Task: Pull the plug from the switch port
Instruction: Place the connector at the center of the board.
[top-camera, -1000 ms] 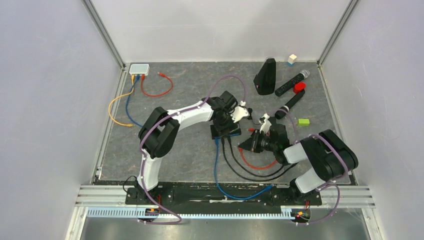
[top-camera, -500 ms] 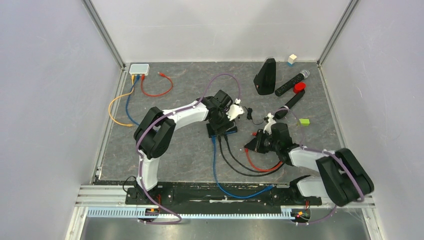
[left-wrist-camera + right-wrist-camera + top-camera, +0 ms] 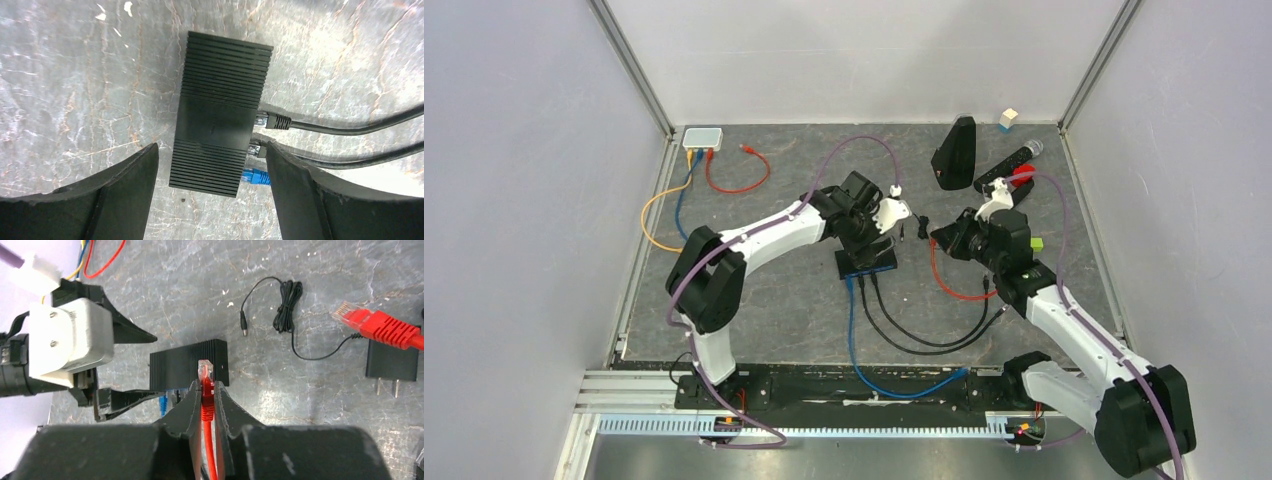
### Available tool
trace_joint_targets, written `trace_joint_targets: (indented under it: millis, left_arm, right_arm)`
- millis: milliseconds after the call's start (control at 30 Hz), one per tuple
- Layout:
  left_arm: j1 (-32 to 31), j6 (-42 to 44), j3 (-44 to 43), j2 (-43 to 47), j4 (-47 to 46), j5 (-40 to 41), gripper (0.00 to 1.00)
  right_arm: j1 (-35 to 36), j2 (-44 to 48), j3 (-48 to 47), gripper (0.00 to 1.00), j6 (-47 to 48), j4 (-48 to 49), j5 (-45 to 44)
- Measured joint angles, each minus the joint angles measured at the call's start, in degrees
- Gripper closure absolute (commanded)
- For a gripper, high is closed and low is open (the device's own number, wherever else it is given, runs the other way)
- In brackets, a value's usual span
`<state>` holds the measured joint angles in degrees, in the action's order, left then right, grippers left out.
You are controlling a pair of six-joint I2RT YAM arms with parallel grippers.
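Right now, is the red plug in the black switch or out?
Out. The right gripper holds the red plug clear of the black switch; only black and blue plugs occupy its ports.

Robotics lab test cell for sure: plain white walls (image 3: 514, 200), aluminium frame rails (image 3: 632, 68), grey marbled bench (image 3: 774, 300), two bolted-down white-and-black robot arms (image 3: 764, 232) (image 3: 1074, 330).

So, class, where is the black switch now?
The switch sits mid-table in the top view, directly below the open left gripper; the right gripper, shut on a red plug, is right of it.
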<state>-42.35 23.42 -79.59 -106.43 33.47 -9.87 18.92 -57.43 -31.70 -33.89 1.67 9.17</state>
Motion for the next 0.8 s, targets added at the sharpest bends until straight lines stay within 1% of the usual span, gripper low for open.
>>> trace_joint_targets:
  millis: [67,167,300,400,500,600,700,800]
  left_arm:
    - [0.00,-0.74,0.52,1.68,-0.90,-0.13,0.16]
    - [0.00,-3.06,3.78,5.70,-4.17,-0.02,0.15]
    - [0.00,-7.06,10.99,12.31,-10.91,0.68,0.15]
    - [0.00,-10.38,16.24,16.68,-15.96,0.87,0.15]
    - [0.00,-13.38,20.06,19.58,-19.54,1.44,0.14]
    - [0.00,-15.34,22.34,20.52,-21.92,2.40,0.14]
    - [0.00,-16.76,23.76,20.57,-22.69,2.86,0.14]
    - [0.00,-17.70,24.30,20.59,-22.75,3.39,0.14]
  right_arm:
    - [-0.09,-0.04,-1.18,1.00,-0.33,-0.44,-0.48]
    - [-0.09,-0.13,-2.56,1.00,-1.70,-0.26,-1.66]
    - [-0.35,-1.64,-2.60,1.00,-4.76,2.23,-4.26]
    - [-0.76,-4.63,-1.68,1.00,-8.17,6.43,-5.40]
    - [-1.09,-9.62,1.60,1.00,-12.81,13.44,-5.46]
    - [-1.42,-15.98,4.28,1.00,-16.63,19.69,-5.05]
    - [-1.60,-23.87,5.27,1.00,-20.00,25.75,-4.74]
    - [-2.23,-28.52,6.32,1.00,-22.16,30.49,-4.61]
